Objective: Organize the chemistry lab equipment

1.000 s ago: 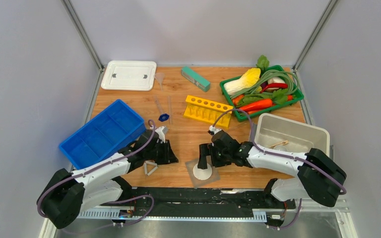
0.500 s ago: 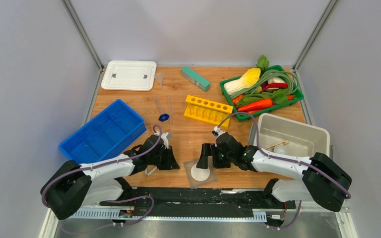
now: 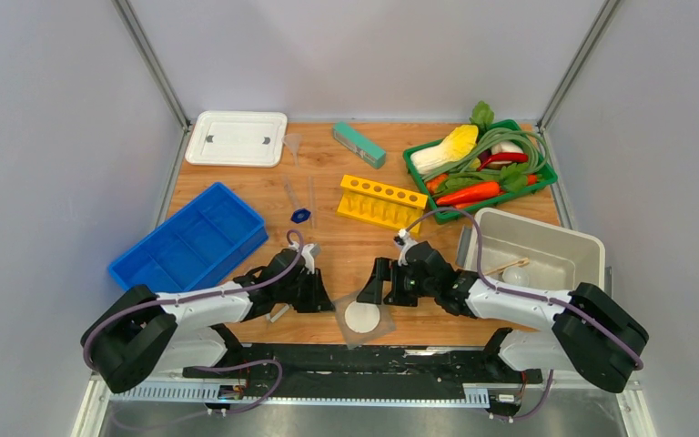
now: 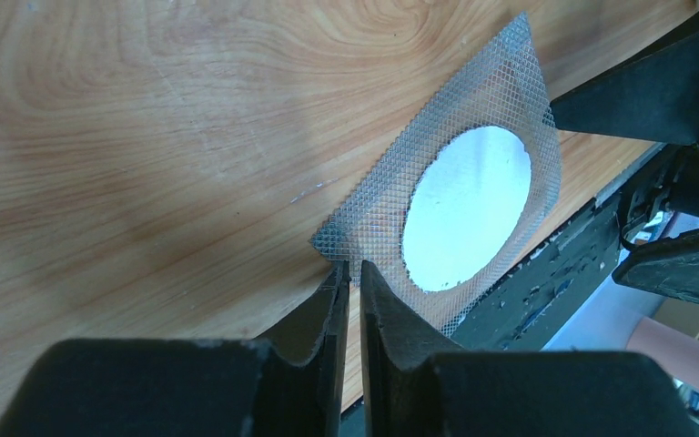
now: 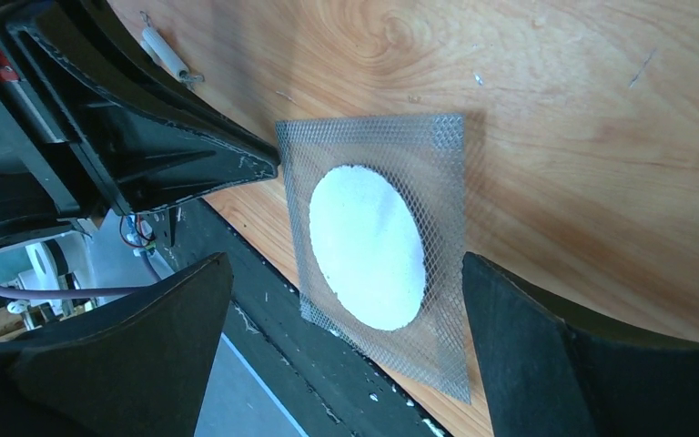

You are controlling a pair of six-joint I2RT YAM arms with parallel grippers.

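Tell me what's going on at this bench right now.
Two robot arms are working on the grey mesh square, which lies at the near edge of the table and partly overhangs it. The left gripper has its fingers nearly together at one corner of the mesh; whether it actually pinches it is unclear. The right gripper hovers wide open over the mesh.

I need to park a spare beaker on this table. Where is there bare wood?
Widest bare wood: the strip between the yellow holed rack, the left gripper and the right gripper. Crowded: the near edge, where both flank the grey mesh square; glass tubes and blue cap lie left of the rack.
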